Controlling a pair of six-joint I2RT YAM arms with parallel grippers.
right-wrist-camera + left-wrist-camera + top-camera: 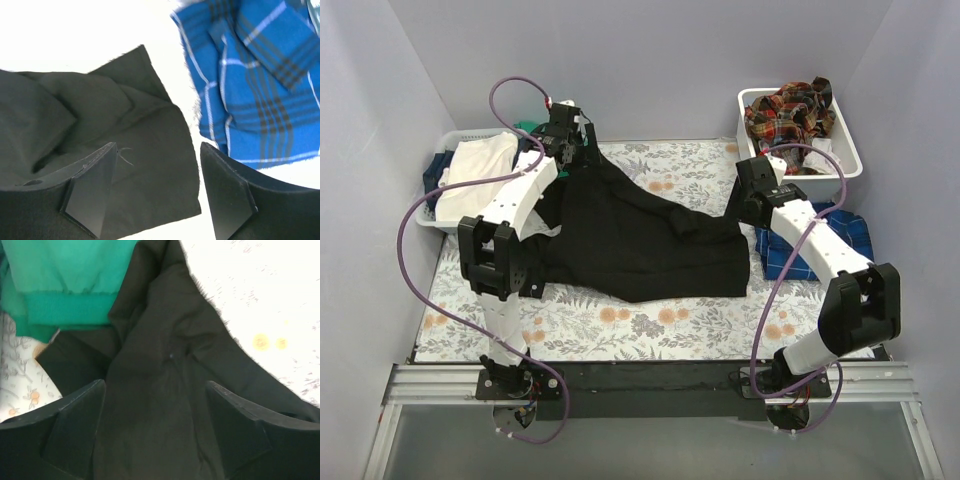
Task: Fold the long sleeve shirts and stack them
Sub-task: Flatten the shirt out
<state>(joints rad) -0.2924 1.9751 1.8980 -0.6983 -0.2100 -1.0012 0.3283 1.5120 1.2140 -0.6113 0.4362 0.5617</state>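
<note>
While left gripper (156, 385) and right gripper (158, 146) gape over black shirt (650, 245), blue plaid shirt (250, 85) seemingly half-hidden

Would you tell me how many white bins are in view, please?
2. The right bin sits at the far right corner, holding red plaid shirts; the left bin sits at the left edge, holding white cloth. None seems hidden.
</note>
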